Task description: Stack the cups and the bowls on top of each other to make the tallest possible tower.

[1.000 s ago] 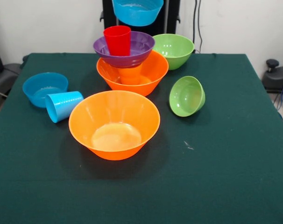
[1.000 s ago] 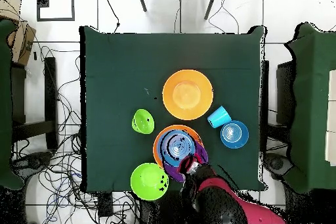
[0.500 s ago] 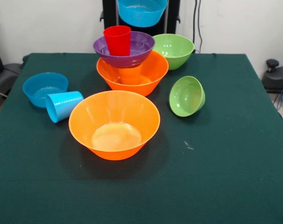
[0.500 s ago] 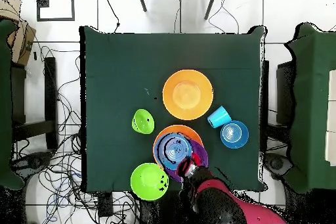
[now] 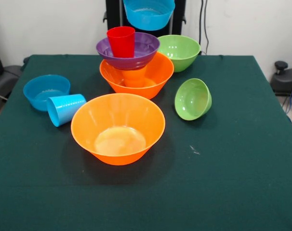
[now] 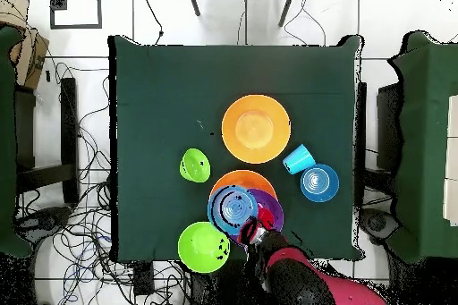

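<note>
small blue bowl (image 5: pixel 149 13) raised above red cup (image 5: pixel 121 41), gripper unseen

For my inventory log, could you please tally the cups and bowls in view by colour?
Orange: 3, near bowl, tower's base bowl, cup
Blue: 3, raised bowl, bowl on the table, tipped cup
Green: 2, large bowl, small tilted bowl
Purple: 1, bowl
Red: 1, cup
Total: 10
</note>
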Robot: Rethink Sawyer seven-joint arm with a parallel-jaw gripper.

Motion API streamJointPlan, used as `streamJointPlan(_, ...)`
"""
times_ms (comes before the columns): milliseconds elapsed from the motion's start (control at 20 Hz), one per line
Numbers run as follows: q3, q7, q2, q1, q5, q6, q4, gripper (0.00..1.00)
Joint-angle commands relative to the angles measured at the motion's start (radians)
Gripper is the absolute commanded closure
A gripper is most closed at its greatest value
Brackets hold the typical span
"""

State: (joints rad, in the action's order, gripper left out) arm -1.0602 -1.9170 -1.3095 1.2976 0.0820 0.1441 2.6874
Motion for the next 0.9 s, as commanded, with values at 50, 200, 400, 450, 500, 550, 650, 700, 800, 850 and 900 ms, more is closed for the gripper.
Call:
streamJointPlan(50, 0.001, -0.078, 0.042, -0.012, -0.062, -0.033, -0.042, 1.00)
streamJointPlan(200, -0.041, -0.084, 0.025, 0.012, -0.050, -0.017, -0.037, 1.00)
streamJointPlan(400, -0.112, -0.091, -0.006, 0.050, -0.020, 0.012, -0.031, 1.00)
streamJointPlan(450, -0.139, -0.101, -0.019, 0.061, -0.009, 0.017, -0.024, 1.00)
streamJointPlan(500, -0.170, -0.112, -0.031, 0.071, 0.005, 0.024, -0.020, 1.00)
streamJointPlan(550, -0.194, -0.123, -0.041, 0.080, 0.015, 0.029, -0.017, 1.00)
streamJointPlan(650, -0.236, -0.138, -0.056, 0.097, 0.034, 0.044, -0.014, 1.00)
streamJointPlan(700, -0.250, -0.143, -0.061, 0.103, 0.038, 0.049, -0.015, 1.00)
streamJointPlan(800, -0.263, -0.152, -0.067, 0.106, 0.042, 0.052, -0.012, 1.00)
streamJointPlan(850, -0.258, -0.149, -0.067, 0.103, 0.043, 0.056, -0.014, 1.00)
streamJointPlan(900, -0.252, -0.146, -0.068, 0.101, 0.044, 0.060, -0.016, 1.00)
